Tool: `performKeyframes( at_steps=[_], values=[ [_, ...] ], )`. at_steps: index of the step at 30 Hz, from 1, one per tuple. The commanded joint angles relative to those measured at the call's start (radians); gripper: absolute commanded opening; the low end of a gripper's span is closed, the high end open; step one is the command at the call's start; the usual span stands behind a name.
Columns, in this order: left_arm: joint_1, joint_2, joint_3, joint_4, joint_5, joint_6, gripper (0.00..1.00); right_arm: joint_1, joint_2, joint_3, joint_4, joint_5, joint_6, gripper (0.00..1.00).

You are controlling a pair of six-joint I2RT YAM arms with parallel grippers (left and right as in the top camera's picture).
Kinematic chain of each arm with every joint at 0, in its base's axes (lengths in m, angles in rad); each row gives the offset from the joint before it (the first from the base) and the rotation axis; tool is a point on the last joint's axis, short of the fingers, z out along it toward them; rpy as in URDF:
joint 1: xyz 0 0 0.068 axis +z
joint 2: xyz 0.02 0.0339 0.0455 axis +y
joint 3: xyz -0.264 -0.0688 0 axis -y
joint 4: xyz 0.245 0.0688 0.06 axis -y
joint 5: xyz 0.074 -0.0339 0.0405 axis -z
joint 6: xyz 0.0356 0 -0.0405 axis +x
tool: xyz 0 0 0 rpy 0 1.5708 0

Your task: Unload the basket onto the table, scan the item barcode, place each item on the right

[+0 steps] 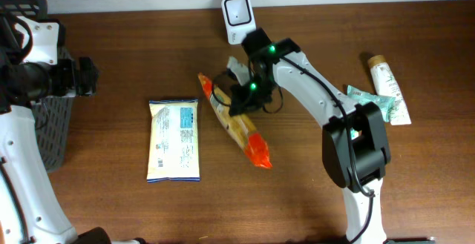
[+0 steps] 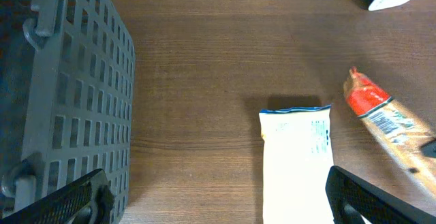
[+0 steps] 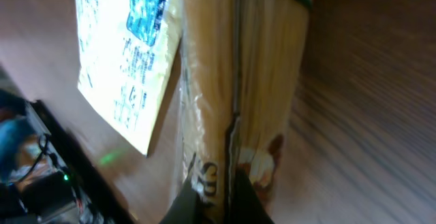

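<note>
Overhead: I'm watching one long spaghetti packet (image 1: 241,130), red-orange ends, lying slantwise below the scanner (image 1: 237,12).
Right gripper (image 3: 216,195): clamping onto it.
Left gripper (image 2: 218,193): hanging released.
Others: one white pouch (image 1: 174,140), one basket (image 2: 75,94).

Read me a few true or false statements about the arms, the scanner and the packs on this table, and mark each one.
1. The right gripper is shut on the pasta pack. True.
2. The left gripper holds the pouch. False: it is open and empty, and the pouch lies flat on the table.
3. The scanner stands at the table's far edge. True.
4. The tube lies in the basket. False: it lies on the table on the right arm's side, beside a green packet.
</note>
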Motion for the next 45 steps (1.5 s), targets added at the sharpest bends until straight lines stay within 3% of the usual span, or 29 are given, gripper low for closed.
performKeyframes(
  at_steps=[1, 3, 4, 9, 13, 17, 20, 25, 32, 38, 41, 45],
  values=[
    [0.003, 0.002, 0.004, -0.002, 0.010, 0.012, 0.99, -0.043, -0.029, -0.169, 0.124, -0.170, 0.008, 0.08],
    [0.003, 0.002, 0.004, -0.002, 0.010, 0.012, 0.99, -0.095, -0.029, -0.211, 0.138, -0.002, 0.007, 0.39],
    [0.003, 0.002, 0.004, -0.002, 0.010, 0.012, 0.99, -0.117, -0.030, -0.209, 0.129, 0.064, -0.008, 0.48],
    [0.003, 0.002, 0.004, -0.002, 0.010, 0.012, 0.99, -0.164, -0.029, -0.203, 0.091, -0.003, -0.148, 0.76],
    [0.003, 0.002, 0.004, -0.002, 0.010, 0.012, 0.99, -0.146, -0.029, -0.233, 0.090, -0.004, -0.172, 0.85],
    [0.003, 0.002, 0.004, -0.002, 0.010, 0.012, 0.99, -0.160, -0.029, -0.285, 0.111, 0.061, -0.171, 0.86],
    [0.003, 0.002, 0.004, -0.002, 0.010, 0.012, 0.99, -0.248, -0.029, -0.248, 0.079, 0.071, -0.168, 0.85],
    [0.003, 0.002, 0.004, -0.002, 0.010, 0.012, 0.99, -0.357, -0.029, -0.190, 0.024, -0.085, -0.172, 0.84],
    [0.003, 0.002, 0.004, -0.002, 0.010, 0.012, 0.99, -0.208, -0.029, -0.256, 0.034, -0.050, -0.180, 0.85],
    [0.003, 0.002, 0.004, -0.002, 0.010, 0.012, 0.99, -0.179, -0.029, -0.426, 0.200, -0.057, -0.117, 0.84],
    [0.003, 0.002, 0.004, -0.002, 0.010, 0.012, 0.99, -0.156, -0.029, -0.500, 0.314, -0.053, -0.067, 0.78],
    [0.003, 0.002, 0.004, -0.002, 0.010, 0.012, 0.99, -0.124, -0.029, -0.502, 0.323, 0.025, -0.062, 0.73]
  ],
)
